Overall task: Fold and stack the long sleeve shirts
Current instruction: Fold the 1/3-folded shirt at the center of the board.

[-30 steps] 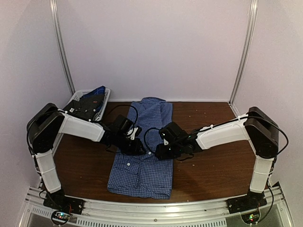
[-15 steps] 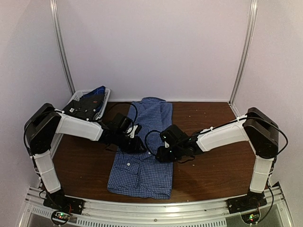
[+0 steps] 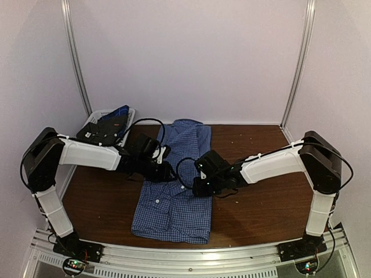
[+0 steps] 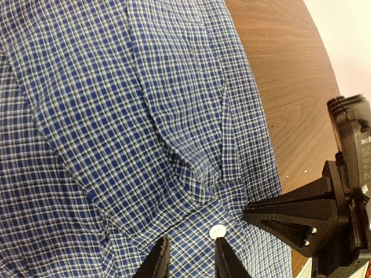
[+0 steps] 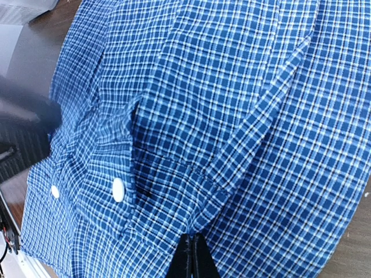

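Now the right gripper is pinching a fold of the checked shirt lying mid-table, and the left gripper is nipping cloth beside a button, but only the left one has lifted so far.

Both grippers, L & R, on shirt mid-table.

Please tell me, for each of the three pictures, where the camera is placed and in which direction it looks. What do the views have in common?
Top external: above and behind the bases, looking down at the table; both arms show.
Left wrist: on the left arm, looking down along the left end effector at the checked shirt; the right end effector also shows.
Right wrist: on the right arm, looking along the shut right end effector at the shirt's cuff.
Shared: all three show the same shirt.
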You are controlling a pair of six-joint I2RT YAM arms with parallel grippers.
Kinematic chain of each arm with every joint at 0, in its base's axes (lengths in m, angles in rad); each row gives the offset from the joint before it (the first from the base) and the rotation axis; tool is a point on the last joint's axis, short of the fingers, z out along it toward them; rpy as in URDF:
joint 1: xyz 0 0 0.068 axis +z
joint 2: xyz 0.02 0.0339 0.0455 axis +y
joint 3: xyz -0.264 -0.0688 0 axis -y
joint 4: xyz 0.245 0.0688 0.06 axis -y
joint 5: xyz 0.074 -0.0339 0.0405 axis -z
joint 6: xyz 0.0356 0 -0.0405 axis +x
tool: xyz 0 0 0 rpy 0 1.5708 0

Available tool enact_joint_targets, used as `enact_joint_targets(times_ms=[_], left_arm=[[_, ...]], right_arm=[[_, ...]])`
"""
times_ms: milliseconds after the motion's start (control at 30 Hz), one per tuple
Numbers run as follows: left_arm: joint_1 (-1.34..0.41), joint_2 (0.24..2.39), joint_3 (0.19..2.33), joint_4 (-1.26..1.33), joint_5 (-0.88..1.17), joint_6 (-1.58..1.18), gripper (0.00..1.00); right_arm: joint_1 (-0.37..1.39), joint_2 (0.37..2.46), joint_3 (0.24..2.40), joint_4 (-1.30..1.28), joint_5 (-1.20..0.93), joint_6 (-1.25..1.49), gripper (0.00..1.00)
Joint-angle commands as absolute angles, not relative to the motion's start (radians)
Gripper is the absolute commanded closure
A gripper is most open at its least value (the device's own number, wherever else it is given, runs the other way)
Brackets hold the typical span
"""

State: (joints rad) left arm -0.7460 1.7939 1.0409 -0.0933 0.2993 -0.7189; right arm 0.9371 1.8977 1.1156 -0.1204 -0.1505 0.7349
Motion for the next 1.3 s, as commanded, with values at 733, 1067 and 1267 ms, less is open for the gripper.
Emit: enact_joint_targets(times_ms=[733, 1067, 1267], left_arm=[[-0.733, 1.68, 1.047, -0.143, 0.193, -0.661, 0.71], [-0.709, 1.741, 1.131, -0.139, 0.22, -0.652, 0.71], [-0.687, 1.888, 1.339, -0.165, 0.193, -0.609, 0.71]], right_arm=[[1.057, 1.671, 0.98, -0.314, -0.173, 0.765, 1.0], [1.043, 1.647, 1.035, -0.349, -0.068, 0.732, 0.74], [0.894, 1.57, 0.997, -0.241, -0.07, 0.7, 0.51]])
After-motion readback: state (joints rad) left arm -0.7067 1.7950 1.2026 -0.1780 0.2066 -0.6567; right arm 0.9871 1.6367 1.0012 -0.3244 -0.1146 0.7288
